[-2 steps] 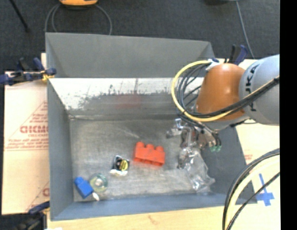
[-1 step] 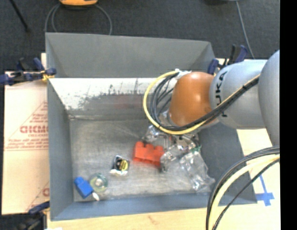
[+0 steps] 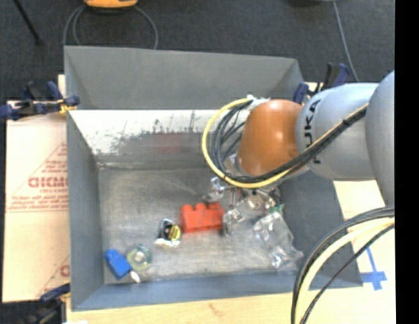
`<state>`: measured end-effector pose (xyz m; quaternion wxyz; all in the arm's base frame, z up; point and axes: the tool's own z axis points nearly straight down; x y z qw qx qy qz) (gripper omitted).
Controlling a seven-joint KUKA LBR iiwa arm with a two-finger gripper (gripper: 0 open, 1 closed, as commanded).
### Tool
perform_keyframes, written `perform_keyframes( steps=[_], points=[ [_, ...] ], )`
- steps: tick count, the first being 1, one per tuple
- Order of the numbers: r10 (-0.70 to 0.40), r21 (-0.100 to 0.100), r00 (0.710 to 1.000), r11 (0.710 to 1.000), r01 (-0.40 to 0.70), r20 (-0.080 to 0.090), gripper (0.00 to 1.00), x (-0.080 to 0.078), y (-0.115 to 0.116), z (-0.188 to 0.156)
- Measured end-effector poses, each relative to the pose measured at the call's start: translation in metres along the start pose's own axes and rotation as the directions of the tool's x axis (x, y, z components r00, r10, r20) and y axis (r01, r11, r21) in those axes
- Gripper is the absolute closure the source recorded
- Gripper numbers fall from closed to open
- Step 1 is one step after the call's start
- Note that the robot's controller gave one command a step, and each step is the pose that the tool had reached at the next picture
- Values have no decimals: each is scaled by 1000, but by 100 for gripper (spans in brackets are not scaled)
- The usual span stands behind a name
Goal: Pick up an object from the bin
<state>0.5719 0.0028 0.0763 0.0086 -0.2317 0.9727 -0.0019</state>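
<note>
My gripper point(image 3: 231, 211) is low in the middle of the bin, under the arm's orange cover. Just to its left a red toy brick point(image 3: 200, 218) with studs lies on the bin floor, its right end touching or nearly touching the gripper. A crumpled clear plastic piece point(image 3: 276, 240) lies to the gripper's right, close to the bin's right wall. Left of the brick lies a small black, yellow and white thing point(image 3: 169, 234).
At the front left corner lie a blue block point(image 3: 116, 262) and a clear round cap-like thing point(image 3: 138, 257) side by side. The arm and its yellow and black cables hang over the bin's right half.
</note>
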Motion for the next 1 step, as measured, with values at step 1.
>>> perform_keyframes(
  steps=[1],
  points=[
    [-287, -5, 958, 958, 287, -5, 100, 16, 11, -139]
  ],
)
